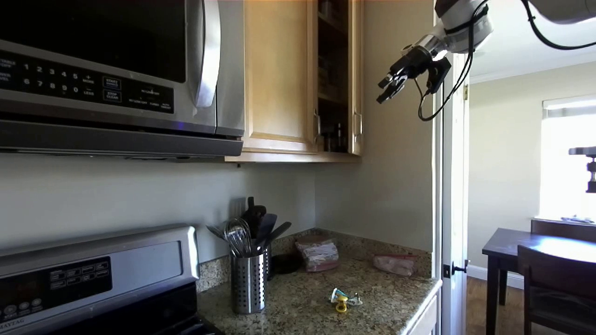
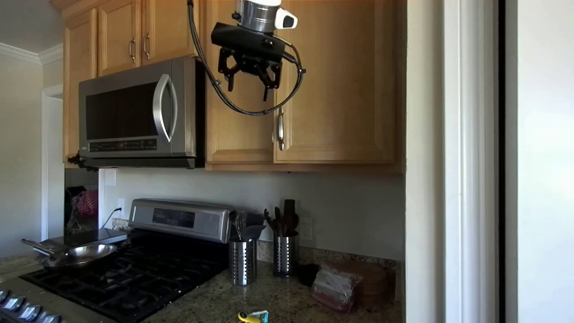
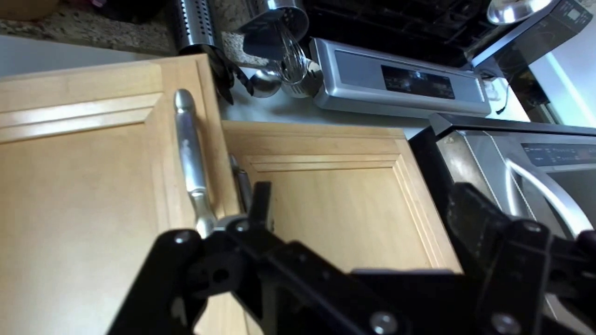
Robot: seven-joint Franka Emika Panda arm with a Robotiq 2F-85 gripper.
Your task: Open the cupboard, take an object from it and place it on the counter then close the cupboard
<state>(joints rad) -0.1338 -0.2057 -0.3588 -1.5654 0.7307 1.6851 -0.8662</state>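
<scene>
The cupboard (image 1: 279,70) is pale maple-coloured wood, its flat panels framed by stepped mouldings with a soft satin sheen; one tall door (image 3: 84,195) stands ajar, and in an exterior view the gap beside it shows dim shelves (image 1: 329,98) with items too dark to make out; a silver bar handle (image 3: 190,144), smooth and rounded at the end, runs along that door's edge; the black, angular gripper (image 2: 248,93), with bolted links, hangs apart from the door, its slim fingers (image 3: 260,202) spread wide with only air between them; the tiny yellowish-gold object (image 1: 341,302), roundish in outline, lies on the counter (image 1: 298,311), a polished granite speckled brown and tan; turquoise and whitish bits (image 1: 334,295) lie just beside it or joined to it, which I cannot tell; apart from it, near the stove (image 1: 144,258), stands a metal utensil holder (image 1: 249,284), an upright cylinder pierced with small holes, bearing a looped wire whisk (image 1: 238,236) and flat dark utensils (image 1: 266,228); a crinkled clear-plastic packet (image 1: 319,253) sits toward the counter's back corner, and a pinkish packet (image 1: 395,265) lies flatter near the wall (image 1: 386,200); above the stove, the microwave (image 2: 125,112) joins brushed steel to black glass, with a bowed, bright door pull (image 1: 212,60); in an exterior view a shiny, shallow pan (image 2: 80,255) with a long handle rests on the stove's dark, ridged grates (image 2: 130,273).
</scene>
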